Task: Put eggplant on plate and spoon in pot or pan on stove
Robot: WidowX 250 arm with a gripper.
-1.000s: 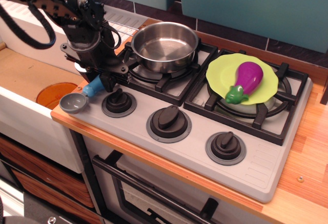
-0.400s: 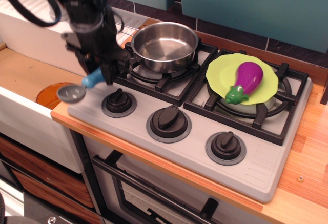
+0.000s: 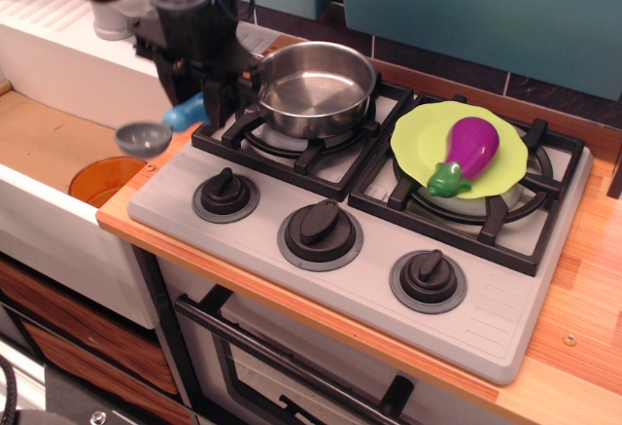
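Spoon (image 3: 157, 128) clamped by its blue handle in closed claw (image 3: 206, 104), steel pot (image 3: 313, 87) just right, eggplant (image 3: 466, 154) on plate (image 3: 418, 148) farther right.

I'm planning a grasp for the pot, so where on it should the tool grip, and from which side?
Grip the pot by its front-right rim from above, one finger inside the wall. It stands upright, open and empty, and that side is free, while the tool with the spoon crowds its left.

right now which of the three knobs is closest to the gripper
The leftmost knob, in front of the pot; the gripper holds the spoon above and left of it.
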